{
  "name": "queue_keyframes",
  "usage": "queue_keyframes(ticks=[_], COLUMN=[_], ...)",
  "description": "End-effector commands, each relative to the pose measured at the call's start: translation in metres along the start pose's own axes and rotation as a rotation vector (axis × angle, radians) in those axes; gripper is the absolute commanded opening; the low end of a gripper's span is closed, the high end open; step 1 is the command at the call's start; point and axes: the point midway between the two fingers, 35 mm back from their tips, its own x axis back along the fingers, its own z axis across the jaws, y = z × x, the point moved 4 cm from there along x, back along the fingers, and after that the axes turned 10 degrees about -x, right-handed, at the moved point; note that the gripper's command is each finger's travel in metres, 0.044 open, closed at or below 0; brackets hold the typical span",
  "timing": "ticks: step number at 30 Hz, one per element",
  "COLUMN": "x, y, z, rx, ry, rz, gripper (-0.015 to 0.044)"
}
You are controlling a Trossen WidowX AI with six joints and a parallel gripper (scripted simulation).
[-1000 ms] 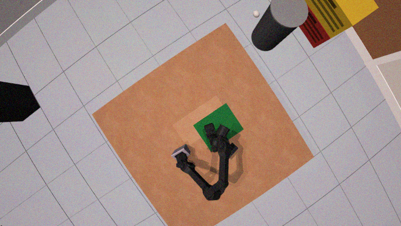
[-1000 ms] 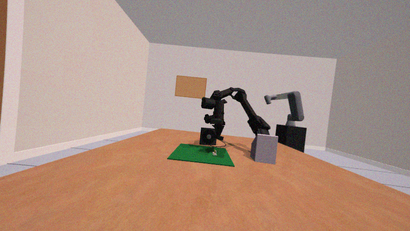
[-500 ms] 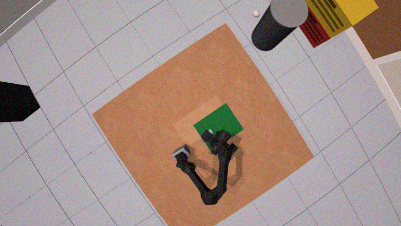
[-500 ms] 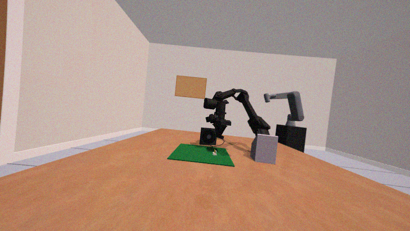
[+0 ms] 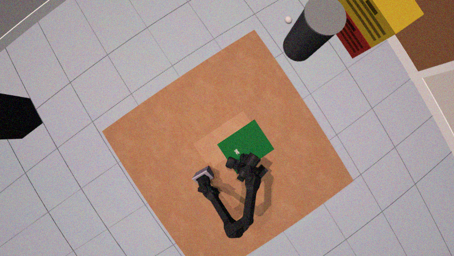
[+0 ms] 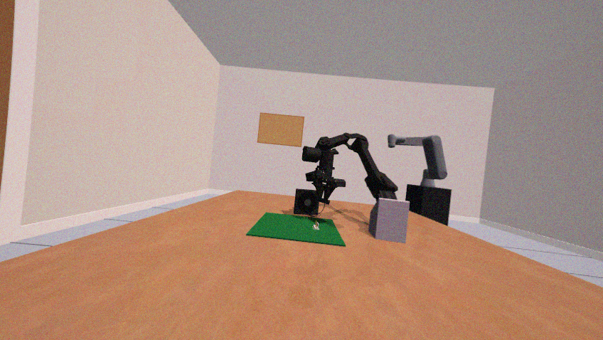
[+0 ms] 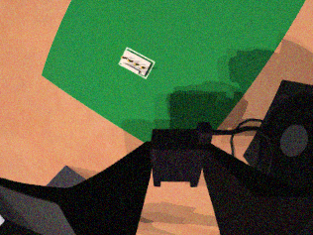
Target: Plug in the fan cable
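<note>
Holding the plug (image 6: 326, 203) (image 7: 176, 165) in the gripper (image 5: 244, 165) (image 6: 324, 200) (image 7: 176, 148), fingers partly closed on it. Up above board level, apart from the header (image 5: 236, 151) (image 6: 316, 226) (image 7: 137, 62) on the board (image 5: 246, 136) (image 6: 286, 227) (image 7: 99, 29); not plugged in. Tied by cable (image 6: 323, 208) (image 7: 233, 132) to the fan (image 5: 263, 170) (image 6: 300, 203) (image 7: 277, 115), standing upright just beside the board. Can't tell exact height.

Pale walls, gray tiled floor, tan wall panel (image 6: 280, 129), dark cylinder (image 5: 308, 31)

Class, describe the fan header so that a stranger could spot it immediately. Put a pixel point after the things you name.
On the orange-brown table (image 5: 178, 127) (image 6: 210, 270) lies a flat green board (image 5: 246, 136) (image 6: 286, 227) (image 7: 198, 29). Near one edge sits the fan header (image 5: 236, 151) (image 6: 316, 226) (image 7: 137, 62), a tiny white rectangle. Unlike the black plug (image 7: 176, 163), it is pale and holds a row of pins.
</note>
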Motion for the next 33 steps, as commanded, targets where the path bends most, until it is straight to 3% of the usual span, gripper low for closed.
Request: queue_keyframes(ticks=[1,33], x=[0.000,-0.039], y=[-0.001,-0.022], z=[-0.001,0.006], rx=[0.023,0.030], ry=[-0.003,0.381], rz=[0.001,-0.103], gripper=[0.0000,0.0000])
